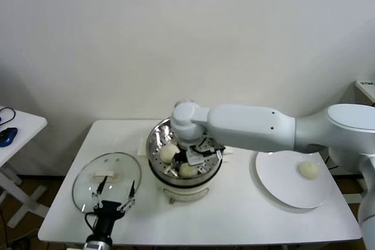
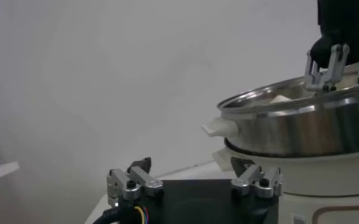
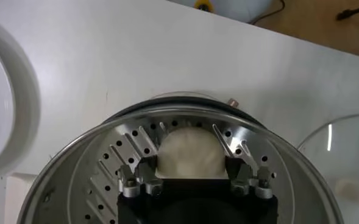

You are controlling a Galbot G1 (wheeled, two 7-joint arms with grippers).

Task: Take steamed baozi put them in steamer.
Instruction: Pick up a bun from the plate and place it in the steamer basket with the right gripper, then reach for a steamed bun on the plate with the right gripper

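Observation:
The steel steamer point(image 1: 152, 150) stands mid-table on its white base. My right arm reaches across into it. The right gripper point(image 1: 196, 157) is low inside the pot, its fingers open around a cream-white baozi point(image 3: 191, 155) that rests on the perforated insert point(image 3: 100, 170) near the front rim; this bun also shows in the head view point(image 1: 188, 170). A second baozi point(image 1: 169, 152) lies in the pot to its left. A third baozi point(image 1: 309, 170) sits on the white plate point(image 1: 281, 188). A fourth is not visible. My left gripper point(image 1: 113, 194) is open and empty at the table's front left.
The round glass lid point(image 1: 107, 180) with a white handle lies flat left of the steamer, just beyond my left gripper. The plate is at the right end of the table. A small side table point(image 1: 17, 127) stands at the far left.

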